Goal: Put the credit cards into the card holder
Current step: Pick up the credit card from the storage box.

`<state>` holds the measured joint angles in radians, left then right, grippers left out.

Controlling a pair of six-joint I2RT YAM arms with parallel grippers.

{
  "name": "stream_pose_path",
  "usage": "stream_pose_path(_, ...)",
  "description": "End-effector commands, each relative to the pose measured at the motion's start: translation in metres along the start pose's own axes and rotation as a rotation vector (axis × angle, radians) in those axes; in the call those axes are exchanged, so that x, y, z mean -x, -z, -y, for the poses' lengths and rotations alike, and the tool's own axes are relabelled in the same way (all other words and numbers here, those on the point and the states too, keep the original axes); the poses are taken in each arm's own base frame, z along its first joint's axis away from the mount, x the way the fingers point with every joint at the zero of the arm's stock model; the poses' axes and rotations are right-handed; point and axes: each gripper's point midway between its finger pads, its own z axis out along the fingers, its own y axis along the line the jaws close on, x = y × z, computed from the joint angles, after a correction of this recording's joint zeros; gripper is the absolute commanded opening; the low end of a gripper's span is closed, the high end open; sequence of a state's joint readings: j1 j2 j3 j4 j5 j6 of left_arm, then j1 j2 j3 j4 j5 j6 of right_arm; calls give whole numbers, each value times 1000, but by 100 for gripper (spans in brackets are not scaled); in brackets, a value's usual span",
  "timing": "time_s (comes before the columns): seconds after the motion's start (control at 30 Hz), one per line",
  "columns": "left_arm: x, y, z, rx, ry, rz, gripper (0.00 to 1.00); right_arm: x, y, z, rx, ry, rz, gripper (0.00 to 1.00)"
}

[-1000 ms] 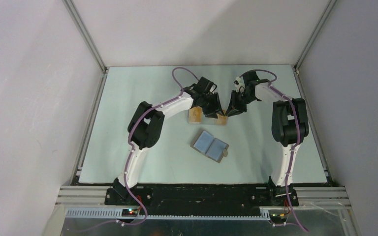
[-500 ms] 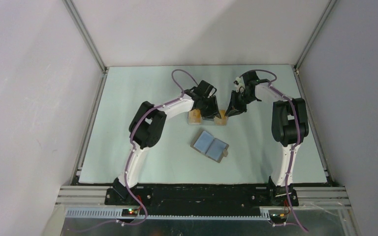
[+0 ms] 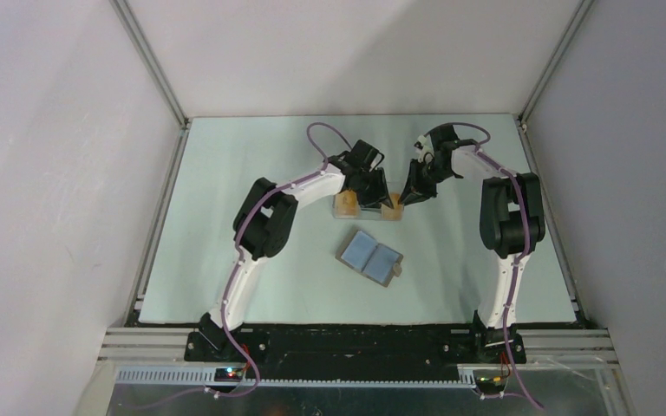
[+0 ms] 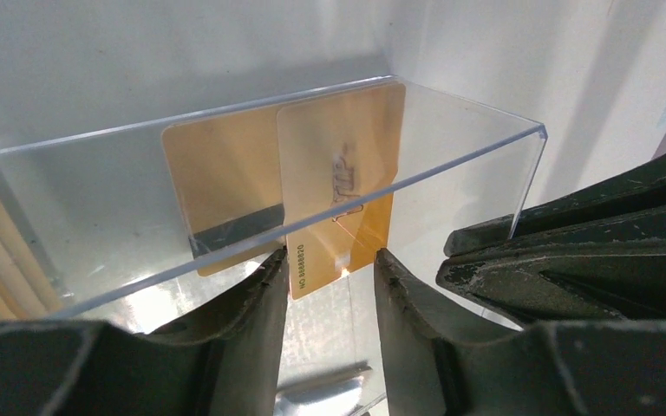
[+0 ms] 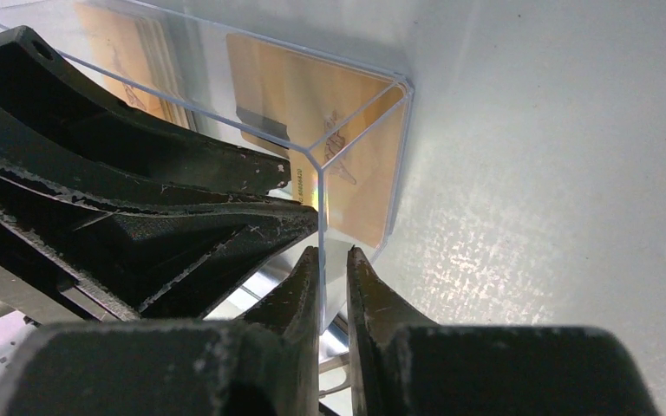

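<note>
Left gripper point(image 4: 331, 264) edged rightward — parted around a card point(image 4: 338, 165) — right gripper point(image 5: 334, 256) clamps clear box point(image 4: 468, 130).

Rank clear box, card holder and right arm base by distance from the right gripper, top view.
1. clear box, touching the right gripper, far centre.
2. card holder, lying open mid-table.
3. right arm base, near edge, right side.

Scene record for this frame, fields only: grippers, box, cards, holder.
left gripper: jaws apart at the clear box; a credit card shows between the fingers, contact unclear
right gripper: shut on a wall of the clear box
credit cards: inside the clear box, at both ends
card holder: open flat on the table, apart from the box, nearer the bases
</note>
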<state>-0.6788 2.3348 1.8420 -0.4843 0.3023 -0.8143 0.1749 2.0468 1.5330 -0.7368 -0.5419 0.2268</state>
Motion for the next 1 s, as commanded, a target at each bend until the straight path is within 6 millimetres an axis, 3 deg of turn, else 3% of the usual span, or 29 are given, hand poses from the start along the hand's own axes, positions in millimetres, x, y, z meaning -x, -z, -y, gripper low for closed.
stream_pose_path(0.0, -11, -10, 19, -82, 30, -47, 44, -5, 10, -20, 59, 20, -4, 4)
stream_pose_path(0.13, 1, 17, 44, -163, 21, 17, 44, -5, 10, -20, 59, 20, -4, 4)
stream_pose_path(0.33, 10, 34, 72, -312, 47, 76, 42, -4, 12, -23, 69, 20, 2, 4)
stream_pose_path(0.57, 2, 28, 66, -345, 82, 72, 35, -4, 12, -23, 73, 18, 0, 4)
stream_pose_path(0.7, 4, 35, 69, -360, 71, 93, 33, -5, 11, -22, 72, 18, 1, 4)
stream_pose_path(0.97, 8, 31, 72, -392, 78, 104, 31, -4, 12, -22, 71, 16, 2, 4)
